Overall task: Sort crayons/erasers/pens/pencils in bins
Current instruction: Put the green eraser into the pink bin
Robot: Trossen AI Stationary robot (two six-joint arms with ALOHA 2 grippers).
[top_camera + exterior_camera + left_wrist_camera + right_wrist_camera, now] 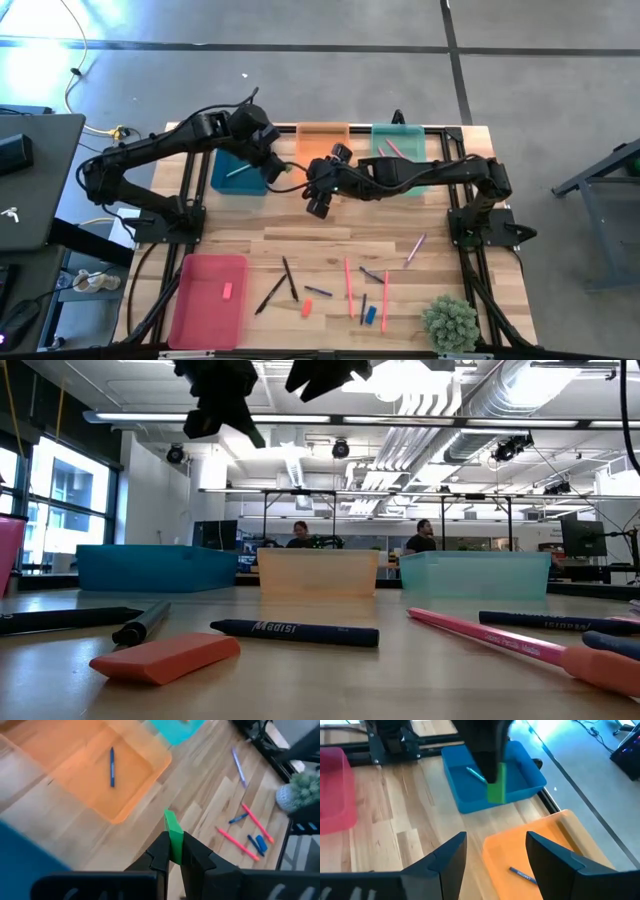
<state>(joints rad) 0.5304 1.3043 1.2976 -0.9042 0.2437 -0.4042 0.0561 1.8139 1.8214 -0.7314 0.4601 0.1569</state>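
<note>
A green eraser (173, 832) sits clenched between the fingers of the left hand (172, 851), standing up out of the fingertips and clear of the counter (330, 245). In the right wrist view the same green eraser (496, 782) hangs from the left hand (490, 767) above the near wall of the dark teal-blue bin (490, 775), where a thin light stick (476, 774) lies on the floor. The translucent orange bin (95, 770) is just beside the left hand, with a dark blue pen (112, 766) lying in it.

The right hand (495, 857) is released, its fingers partly open and holding nothing. It hovers facing the left hand, near the orange bin's corner. In the high view the right hand (322, 192) is in front of the orange bin and near the left hand (268, 165).

Well apart from both hands, toward the counter's front, lie more pens (318, 291), long pink-red sticks (348, 285), an orange eraser (306, 307) and a blue eraser (370, 314). The pink-red bin (190, 310) holds a pink eraser (227, 291). The mint green bin (385, 135) stands beyond the right arm.
</note>
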